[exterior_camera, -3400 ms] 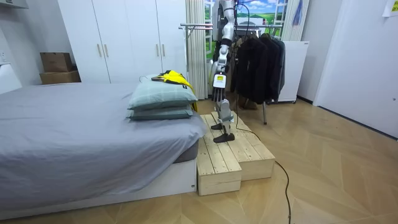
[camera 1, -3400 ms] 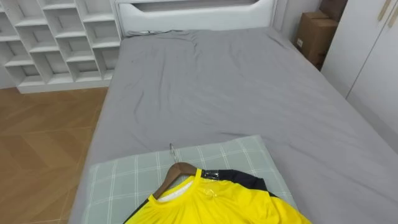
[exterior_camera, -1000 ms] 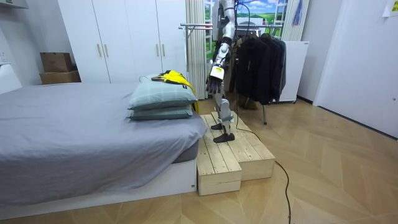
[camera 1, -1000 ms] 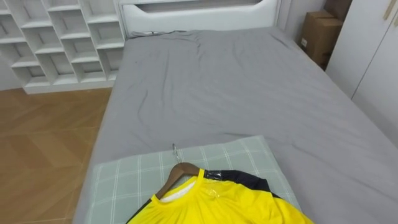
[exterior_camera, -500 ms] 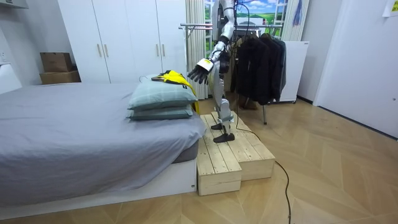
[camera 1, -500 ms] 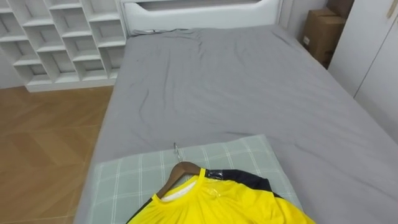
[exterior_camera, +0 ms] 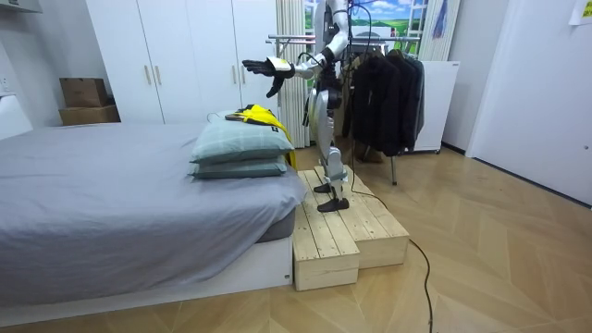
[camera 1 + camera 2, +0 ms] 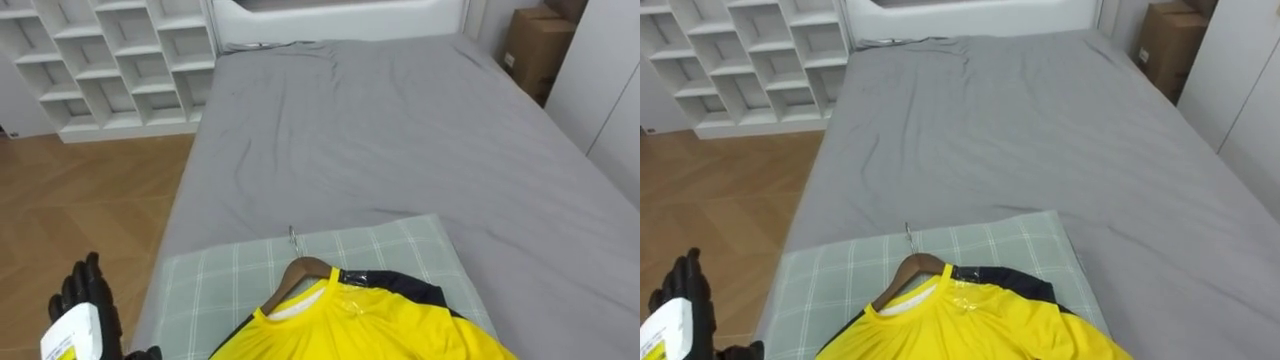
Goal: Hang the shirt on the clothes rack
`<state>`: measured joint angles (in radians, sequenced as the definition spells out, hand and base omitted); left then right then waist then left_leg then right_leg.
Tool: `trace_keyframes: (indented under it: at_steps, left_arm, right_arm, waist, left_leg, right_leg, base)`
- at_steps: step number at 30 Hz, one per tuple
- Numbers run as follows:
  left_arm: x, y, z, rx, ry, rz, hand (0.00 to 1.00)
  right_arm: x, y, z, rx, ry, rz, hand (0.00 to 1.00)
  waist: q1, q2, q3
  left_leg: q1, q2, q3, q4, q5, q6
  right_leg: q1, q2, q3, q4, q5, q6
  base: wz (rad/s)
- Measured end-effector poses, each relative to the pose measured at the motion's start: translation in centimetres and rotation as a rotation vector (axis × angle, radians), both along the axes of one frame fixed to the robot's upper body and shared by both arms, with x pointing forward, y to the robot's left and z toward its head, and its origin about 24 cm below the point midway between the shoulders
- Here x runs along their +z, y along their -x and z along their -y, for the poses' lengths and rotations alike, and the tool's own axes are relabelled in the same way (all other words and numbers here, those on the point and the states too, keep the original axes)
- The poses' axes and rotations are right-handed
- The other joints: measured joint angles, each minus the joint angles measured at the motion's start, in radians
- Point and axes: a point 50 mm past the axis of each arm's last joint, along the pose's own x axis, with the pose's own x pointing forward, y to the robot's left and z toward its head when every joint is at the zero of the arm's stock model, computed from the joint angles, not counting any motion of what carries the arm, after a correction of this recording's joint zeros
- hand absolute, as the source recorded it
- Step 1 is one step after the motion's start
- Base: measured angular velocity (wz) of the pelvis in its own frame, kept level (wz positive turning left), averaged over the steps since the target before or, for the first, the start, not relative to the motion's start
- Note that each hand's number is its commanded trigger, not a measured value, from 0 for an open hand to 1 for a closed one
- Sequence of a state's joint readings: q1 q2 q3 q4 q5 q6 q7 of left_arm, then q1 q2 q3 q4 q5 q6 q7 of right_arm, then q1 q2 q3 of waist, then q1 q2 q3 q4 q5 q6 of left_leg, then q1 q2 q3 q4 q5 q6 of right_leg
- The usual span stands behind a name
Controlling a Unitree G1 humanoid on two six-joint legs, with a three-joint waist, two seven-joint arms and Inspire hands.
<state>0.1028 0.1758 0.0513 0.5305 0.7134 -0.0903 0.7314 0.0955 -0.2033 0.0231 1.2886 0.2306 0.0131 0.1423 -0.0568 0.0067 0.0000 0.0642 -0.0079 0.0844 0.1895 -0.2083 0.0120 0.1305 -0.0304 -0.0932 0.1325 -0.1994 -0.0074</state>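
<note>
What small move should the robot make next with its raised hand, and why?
Probably swing the left hand right, toward the wooden hanger: the hand hovers open beside the pillow, while the yellow shirt lies untouched on that pillow.

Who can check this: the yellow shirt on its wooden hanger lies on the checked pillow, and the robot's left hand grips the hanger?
The left hand grips nothing: it is open, left of the checked pillow, apart from the hanger, as the left eye view shows. The rest stands.
</note>
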Motion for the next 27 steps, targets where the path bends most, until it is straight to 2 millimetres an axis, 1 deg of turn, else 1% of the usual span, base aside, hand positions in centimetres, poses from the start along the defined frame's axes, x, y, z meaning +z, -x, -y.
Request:
trace_keyframes:
  at_steps: [3,7,12,13,14,18,20,23,24,27]
  left_arm:
    - [0.0,0.0,-0.1,0.009,-0.005,0.005,0.0]
    - [0.3,-0.4,0.1,0.008,-0.011,0.029,0.0]
    - [1.1,-2.0,0.8,-0.024,-0.013,0.072,0.0]
    - [1.1,-2.0,0.8,-0.026,-0.013,0.074,0.0]
    - [1.2,-2.1,0.9,-0.03,-0.014,0.072,0.0]
    - [1.1,-2.2,1.2,-0.045,-0.018,0.061,0.0]
    - [1.0,-2.2,1.5,-0.063,-0.014,0.051,0.0]
    - [0.9,-2.3,1.8,-0.083,-0.006,0.034,0.0]
    - [0.8,-2.3,1.9,-0.087,0.0,0.025,0.0]
    - [0.4,-2.2,2.4,-0.105,0.019,0.0,0.0]
  right_arm:
    - [-0.1,0.1,-0.2,-0.01,-0.007,0.0,0.0]
    - [-0.1,0.3,-0.2,-0.042,-0.014,0.001,0.0]
    - [-0.1,0.3,-0.2,-0.06,-0.017,0.005,0.0]
    - [-0.1,0.3,-0.2,-0.063,-0.018,0.005,0.0]
    - [-0.1,0.3,-0.2,-0.073,-0.018,0.006,0.0]
    - [-0.2,1.0,-0.4,-0.17,-0.038,0.0,0.0]
    - [-0.3,1.1,-0.5,-0.213,-0.045,0.006,0.0]
    - [-0.3,1.4,-0.7,-0.259,-0.054,0.009,0.0]
    - [-0.4,1.4,-0.9,-0.27,-0.059,0.01,0.0]
    - [-0.4,1.5,-1.0,-0.282,-0.063,0.008,0.0]
  waist:
    - [-0.021,-0.004,-0.0008]
    - [-0.03,-0.002,-0.0003]
    - [-0.039,0.004,0.0003]
    - [-0.041,0.005,-0.0002]
    - [-0.051,0.006,-0.0009]
    - [-0.079,0.006,-0.0011]
    - [-0.084,0.005,-0.0009]
    - [-0.093,0.0,0.0016]
    - [-0.101,-0.002,0.0027]
    - [-0.104,-0.004,0.0032]
  left_leg:
    - [-0.002,0.0,-0.006,0.007,0.0,0.0]
    - [-0.002,0.001,-0.006,0.008,0.0,0.0]
    - [-0.002,0.0,-0.004,0.007,0.0,0.0]
    - [-0.002,0.0,-0.004,0.007,0.0,0.0]
    - [-0.003,0.0,-0.005,0.007,0.0,0.0]
    - [-0.002,0.001,-0.004,0.006,0.0,0.0]
    - [0.001,0.001,-0.003,0.004,0.0,0.0]
    - [0.004,0.001,0.001,0.001,0.0,0.0]
    - [0.005,0.001,0.002,0.0,0.0,0.0]
    - [0.009,0.002,0.008,-0.003,0.0,0.001]
  right_leg:
    - [0.002,0.0,-0.008,0.002,0.0,0.0]
    - [0.002,0.0,-0.009,0.003,0.0,0.0]
    - [0.0,0.0,-0.005,0.006,0.0,0.0]
    - [0.0,0.0,-0.005,0.005,0.0,0.0]
    - [0.0,0.0,-0.006,0.006,0.0,0.0]
    - [0.0,0.0,-0.003,0.005,0.0,0.0]
    - [0.0,0.0,0.002,0.005,0.0,0.0]
    - [0.0,0.001,0.007,0.005,0.0,0.0]
    - [0.0,0.001,0.008,0.005,0.0,0.0]
    - [0.0,0.001,0.012,0.005,0.0,0.0]
  base:
    - [0.07]
    - [0.0]
    - [0.0]
    - [0.0]
    - [0.0]
    - [-0.01]
    - [-0.06]
    - [-0.05]
    - [-0.03]
    - [-0.05]
